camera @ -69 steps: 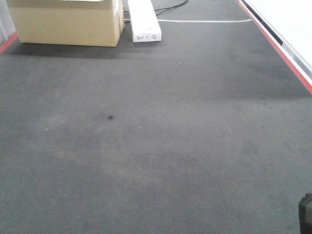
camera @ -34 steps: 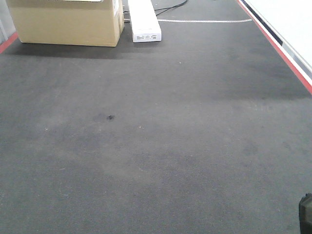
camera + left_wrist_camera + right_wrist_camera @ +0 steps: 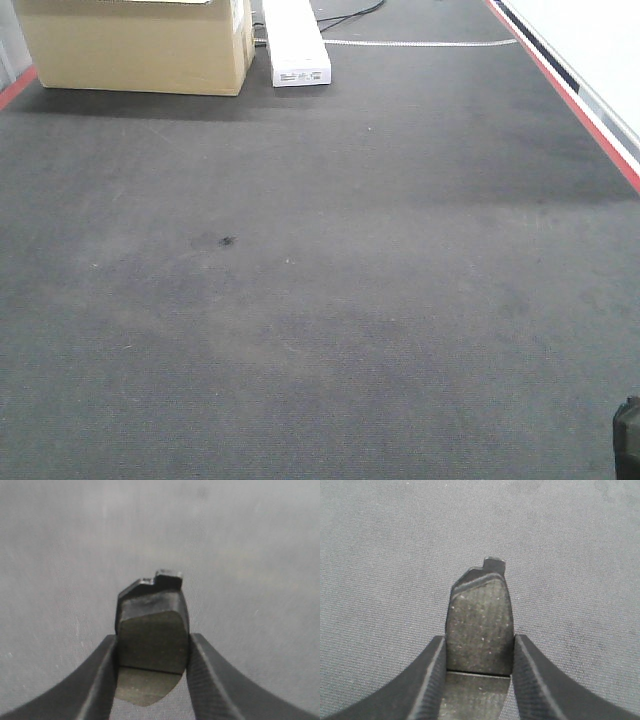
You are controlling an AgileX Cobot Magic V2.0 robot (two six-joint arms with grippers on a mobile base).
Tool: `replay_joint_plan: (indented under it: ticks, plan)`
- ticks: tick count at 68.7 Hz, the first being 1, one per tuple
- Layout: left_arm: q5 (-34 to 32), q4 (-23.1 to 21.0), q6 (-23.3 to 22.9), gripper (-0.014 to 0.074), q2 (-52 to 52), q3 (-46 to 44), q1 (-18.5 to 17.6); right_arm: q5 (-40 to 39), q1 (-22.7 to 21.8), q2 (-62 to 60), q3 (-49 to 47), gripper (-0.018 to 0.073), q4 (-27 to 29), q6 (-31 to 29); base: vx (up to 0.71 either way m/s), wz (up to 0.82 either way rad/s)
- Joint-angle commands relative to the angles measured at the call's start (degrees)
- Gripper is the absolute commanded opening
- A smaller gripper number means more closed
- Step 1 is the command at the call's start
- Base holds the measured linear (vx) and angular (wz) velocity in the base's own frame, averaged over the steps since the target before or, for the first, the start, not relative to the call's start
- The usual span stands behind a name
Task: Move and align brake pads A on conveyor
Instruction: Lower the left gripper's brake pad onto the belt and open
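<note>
A dark grey oblong brake pad (image 3: 152, 630) sits clamped in the left gripper (image 3: 152, 646), tab toward 12 o'clock; a second grey pad (image 3: 480, 620) is pinched by the right gripper (image 3: 479, 647), both over the charcoal fabric conveyor belt (image 3: 350, 300). A tan cardboard box (image 3: 130, 45) stands at 11 o'clock.

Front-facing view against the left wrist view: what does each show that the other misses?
Only the front view shows a cardboard box, a long white box and the red strip along the edge. Only the left wrist view shows the left gripper shut on a pad. Both show the grey conveyor.
</note>
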Motion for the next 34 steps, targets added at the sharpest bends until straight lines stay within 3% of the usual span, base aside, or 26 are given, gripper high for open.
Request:
replay_joint_plan:
  ticks: [1,21,34]
  plan:
    - [-4.9,-0.3,-0.5,-0.0006,5.9,-5.6,0.0,-3.9,-0.4,0.1,-1.8,-0.0007,-0.3,0.0,0.0,0.0]
    - [-0.9,0.7,1.0,-0.0006,27.1,-18.5,0.0,-3.9,-0.4,0.1,-1.8,-0.0007,-0.3,0.0,0.0,0.0]
    - [7.7,1.8,1.7,-0.0006,42.9,-29.1,0.0,-3.9,-0.4,0.1,-1.8,-0.0007,-0.3,0.0,0.0,0.0]
